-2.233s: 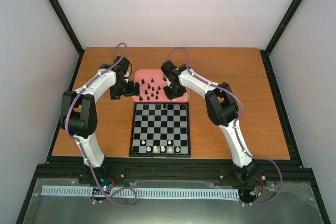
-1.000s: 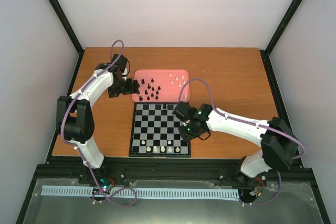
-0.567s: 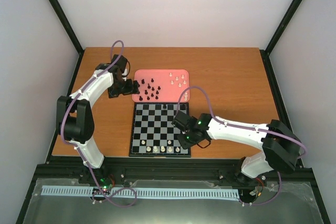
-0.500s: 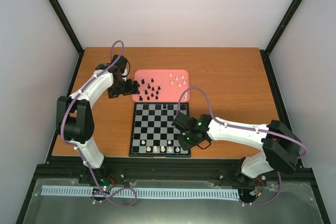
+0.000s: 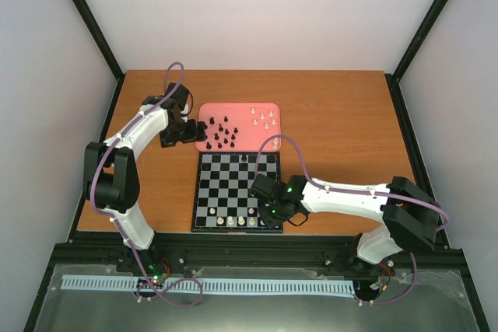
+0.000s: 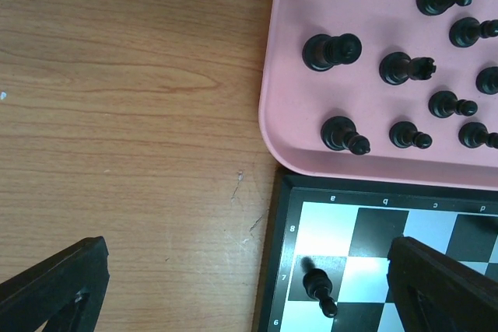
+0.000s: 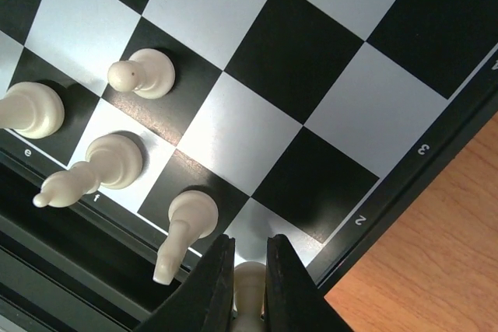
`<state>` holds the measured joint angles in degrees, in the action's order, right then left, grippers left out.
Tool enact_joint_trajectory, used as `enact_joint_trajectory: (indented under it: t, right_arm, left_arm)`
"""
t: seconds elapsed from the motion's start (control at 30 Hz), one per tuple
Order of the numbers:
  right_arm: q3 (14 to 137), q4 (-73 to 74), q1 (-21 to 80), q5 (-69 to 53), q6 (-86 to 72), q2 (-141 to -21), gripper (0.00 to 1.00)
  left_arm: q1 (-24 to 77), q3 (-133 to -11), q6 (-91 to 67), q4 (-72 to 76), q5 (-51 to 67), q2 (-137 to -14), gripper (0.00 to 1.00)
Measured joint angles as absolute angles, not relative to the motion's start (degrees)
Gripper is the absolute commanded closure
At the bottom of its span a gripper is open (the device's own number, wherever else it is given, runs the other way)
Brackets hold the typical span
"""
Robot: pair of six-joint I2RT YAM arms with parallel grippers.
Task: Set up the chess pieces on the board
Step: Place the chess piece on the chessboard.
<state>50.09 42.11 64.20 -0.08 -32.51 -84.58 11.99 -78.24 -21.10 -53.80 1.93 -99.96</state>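
Observation:
The board [image 5: 237, 192] lies mid-table with several cream-white pieces [image 5: 242, 221] along its near row and a black piece [image 5: 246, 159] at its far edge. My right gripper [image 5: 269, 201] hangs low over the board's near right corner. In the right wrist view it [image 7: 249, 270] is shut on a cream-white piece [image 7: 249, 295], just above a pale corner square next to a white piece [image 7: 187, 219]. My left gripper [image 5: 183, 131] is open and empty beside the pink tray's left edge. In the left wrist view [image 6: 247, 277] it is above a black piece [image 6: 319, 289] on the board.
The pink tray [image 5: 247, 111] behind the board holds several black pieces [image 5: 223, 134] on its left and a few white pieces [image 5: 266, 120] on its right. Black pieces [image 6: 333, 50] also show in the left wrist view. Bare wood [image 5: 342, 122] lies right of the tray.
My right arm has swung from the tray down to the board's near right corner, carrying a white piece, and moved lower and leftward over it. My left arm has barely moved.

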Motion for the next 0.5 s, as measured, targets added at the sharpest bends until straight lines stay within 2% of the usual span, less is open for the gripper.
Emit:
enact_joint_trajectory:
  t: [0.33, 0.5]
  right_arm:
    - [50.09, 40.99, 64.29, 0.03, -32.84, -86.83, 0.93]
    - [50.09, 40.93, 64.31, 0.67, -32.86, -87.37, 0.88]
  left_arm:
    - [11.99, -77.25, -21.1, -53.63, 1.96, -98.94, 0.0]
    - [11.97, -77.23, -21.1, -53.58, 1.96, -98.94, 0.0]
